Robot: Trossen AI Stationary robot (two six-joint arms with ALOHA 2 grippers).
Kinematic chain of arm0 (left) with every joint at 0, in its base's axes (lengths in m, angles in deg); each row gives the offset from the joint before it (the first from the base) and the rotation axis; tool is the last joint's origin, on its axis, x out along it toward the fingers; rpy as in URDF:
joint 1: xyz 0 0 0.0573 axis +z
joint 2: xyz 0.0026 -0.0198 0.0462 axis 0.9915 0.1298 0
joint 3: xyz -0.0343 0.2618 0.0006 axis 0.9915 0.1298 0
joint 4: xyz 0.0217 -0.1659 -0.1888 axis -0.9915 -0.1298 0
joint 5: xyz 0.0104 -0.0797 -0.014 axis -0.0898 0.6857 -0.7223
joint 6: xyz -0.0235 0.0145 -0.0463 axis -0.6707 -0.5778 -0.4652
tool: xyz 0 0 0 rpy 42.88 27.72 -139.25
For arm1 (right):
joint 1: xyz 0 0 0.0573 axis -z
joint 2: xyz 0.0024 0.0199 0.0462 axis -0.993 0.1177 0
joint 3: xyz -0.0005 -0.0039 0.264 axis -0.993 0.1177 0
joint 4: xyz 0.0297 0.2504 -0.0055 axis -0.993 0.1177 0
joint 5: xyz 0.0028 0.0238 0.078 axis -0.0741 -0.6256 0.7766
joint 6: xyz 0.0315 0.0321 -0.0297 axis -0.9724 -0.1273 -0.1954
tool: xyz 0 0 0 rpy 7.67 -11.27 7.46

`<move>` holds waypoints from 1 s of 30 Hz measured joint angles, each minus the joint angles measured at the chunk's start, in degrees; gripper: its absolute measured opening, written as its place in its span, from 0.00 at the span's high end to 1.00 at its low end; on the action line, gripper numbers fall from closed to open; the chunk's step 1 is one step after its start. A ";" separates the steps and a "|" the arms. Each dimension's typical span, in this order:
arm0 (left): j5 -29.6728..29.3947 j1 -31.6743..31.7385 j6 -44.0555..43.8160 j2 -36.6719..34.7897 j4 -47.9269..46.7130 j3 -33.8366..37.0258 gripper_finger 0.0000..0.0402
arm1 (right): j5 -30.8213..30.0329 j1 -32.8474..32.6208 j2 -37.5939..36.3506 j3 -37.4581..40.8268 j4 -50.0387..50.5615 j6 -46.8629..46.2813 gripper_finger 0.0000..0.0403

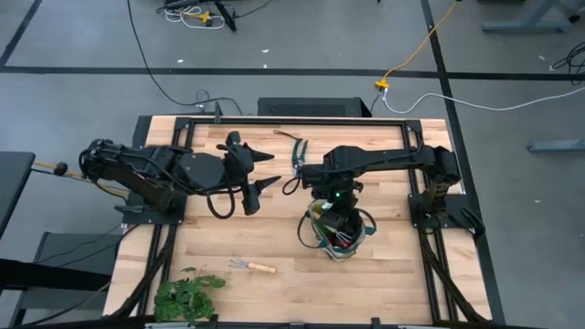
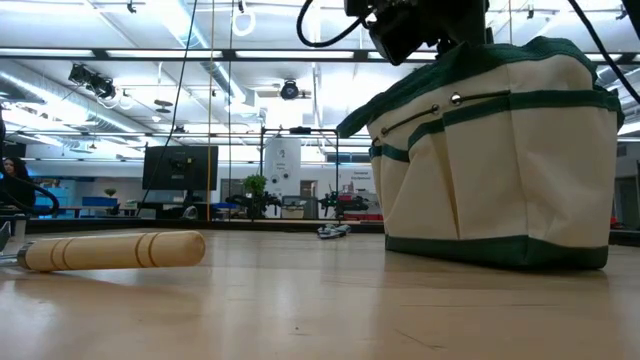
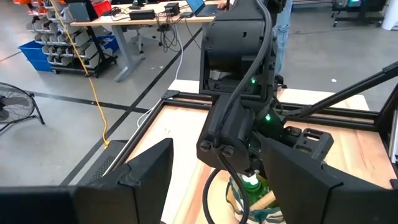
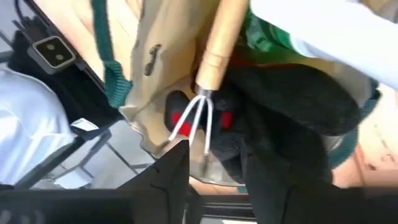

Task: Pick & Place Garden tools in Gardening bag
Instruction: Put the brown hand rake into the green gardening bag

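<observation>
Standing tines-down in gardening bag (image 1: 336, 230): rake (image 4: 211, 68); right hand (image 4: 214, 158) parted above.

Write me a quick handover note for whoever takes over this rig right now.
Right hand: over the gardening bag, fingers apart, holding nothing; a wooden-handled rake sits just ahead of it inside the bag.
Left hand: open and empty above the table, left of the bag.
In the bag: that rake, the green spray bottle, something red.
Left on the table: the second rake near the front edge and the pruning shears at the back.
The leafy plant stays out.
</observation>
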 joint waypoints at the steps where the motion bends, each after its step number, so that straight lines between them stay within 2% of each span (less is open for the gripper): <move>1: 0.00 0.00 -0.03 0.00 0.00 0.00 0.38 | -0.29 0.14 -0.01 0.00 0.33 0.52 0.64; 14: -0.02 0.00 0.26 0.00 1.64 0.00 0.38 | -3.76 0.69 -2.58 0.02 2.72 5.14 0.74; 23: -0.02 0.00 0.26 0.00 2.04 0.00 0.38 | -14.59 0.67 -10.50 0.04 1.00 3.54 0.78; 30: -0.02 0.00 0.28 0.00 2.52 0.00 0.38 | -16.43 0.67 -13.35 0.04 0.35 3.23 0.78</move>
